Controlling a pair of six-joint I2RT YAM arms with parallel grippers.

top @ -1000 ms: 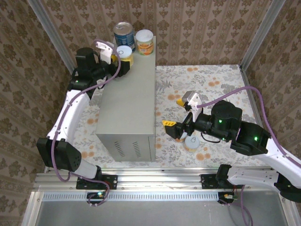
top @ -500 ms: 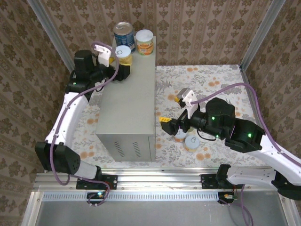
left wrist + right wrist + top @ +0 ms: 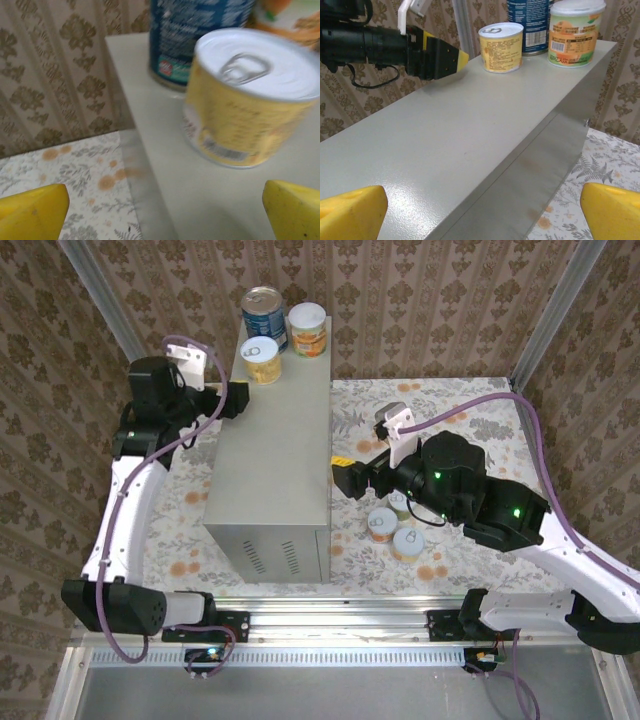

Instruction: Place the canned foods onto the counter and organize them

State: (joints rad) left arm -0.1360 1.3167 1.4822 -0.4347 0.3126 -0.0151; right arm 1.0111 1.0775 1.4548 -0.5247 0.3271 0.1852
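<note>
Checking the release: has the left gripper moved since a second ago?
Yes. The left gripper has pulled back left and nearer, to the counter's left edge, leaving the yellow can standing.

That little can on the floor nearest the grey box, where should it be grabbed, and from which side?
Grip the can across its round side wall, coming straight down from above. It stands upright, lid up. A second can and a third can crowd its right side, so a sideways reach looks awkward; only the side toward the grey box is free.
</note>
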